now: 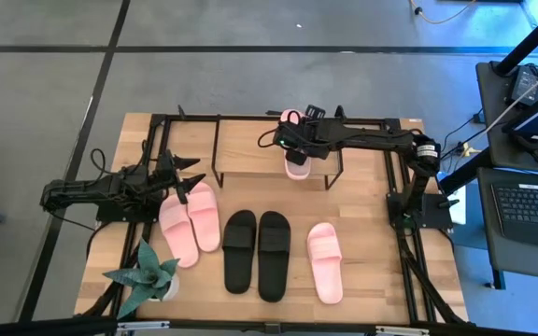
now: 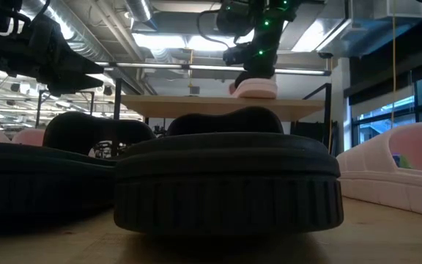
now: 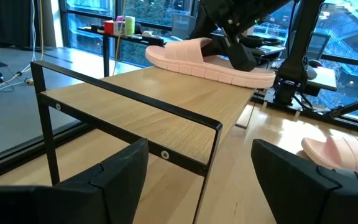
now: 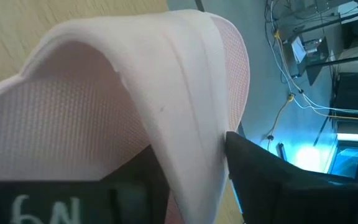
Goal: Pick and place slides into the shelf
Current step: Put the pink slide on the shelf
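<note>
A light pink slide [image 1: 295,159] lies on the shelf's [image 1: 241,149] wooden top board [image 3: 135,106], near its right end. My right gripper [image 1: 299,140] reaches in from the table's right and is shut on that slide's strap. My left gripper [image 1: 190,182] is open and touches nothing. It hovers by the shelf's left end, well above the table, where a pink pair [image 1: 191,224] lies flat. A black pair [image 1: 256,252] sits mid-table, soles down. Right of it lies a single pink slide [image 1: 323,261]. My right gripper [image 4: 191,168] pinches the pink slide's wide strap [image 4: 185,112] between its two fingers, one finger [image 4: 266,174] outside the strap and the other under it. It comes from above and from the table's right. The slide's sole [image 3: 229,71] lies along the shelf's top board.
A potted plant [image 1: 143,275] stands at the table's near left corner. The shelf's thin black frame [image 3: 48,124] stands right before my left gripper. The right arm's base [image 1: 418,201] is at the table's right edge. Bare board shows on the shelf's left and middle.
</note>
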{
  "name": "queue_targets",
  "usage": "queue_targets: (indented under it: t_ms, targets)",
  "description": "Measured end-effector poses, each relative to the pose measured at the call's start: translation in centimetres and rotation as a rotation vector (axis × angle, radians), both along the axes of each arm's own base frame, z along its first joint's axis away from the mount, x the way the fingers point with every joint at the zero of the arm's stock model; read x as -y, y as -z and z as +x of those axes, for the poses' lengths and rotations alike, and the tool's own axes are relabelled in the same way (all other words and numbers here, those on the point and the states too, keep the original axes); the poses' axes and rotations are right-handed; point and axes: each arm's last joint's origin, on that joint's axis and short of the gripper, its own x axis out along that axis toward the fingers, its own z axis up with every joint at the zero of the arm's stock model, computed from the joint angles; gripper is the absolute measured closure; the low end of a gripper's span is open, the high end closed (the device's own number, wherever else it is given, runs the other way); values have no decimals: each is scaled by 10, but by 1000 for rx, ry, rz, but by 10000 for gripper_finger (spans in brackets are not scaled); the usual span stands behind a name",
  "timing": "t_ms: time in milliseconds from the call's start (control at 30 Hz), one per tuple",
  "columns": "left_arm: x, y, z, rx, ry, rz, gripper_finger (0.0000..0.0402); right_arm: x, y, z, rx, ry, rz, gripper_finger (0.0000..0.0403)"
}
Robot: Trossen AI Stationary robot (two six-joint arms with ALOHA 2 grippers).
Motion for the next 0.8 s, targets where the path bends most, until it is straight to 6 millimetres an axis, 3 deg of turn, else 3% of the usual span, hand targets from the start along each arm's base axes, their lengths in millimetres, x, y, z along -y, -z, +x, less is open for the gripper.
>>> queue_targets:
  t_ms: [267,800]
  targets:
    - [0,0,0,0,0,0,125,0,-1,0,8,12,4,201]
    - [0,0,0,0,0,0,125,-7,-6,-3,-18,-18,5,178]
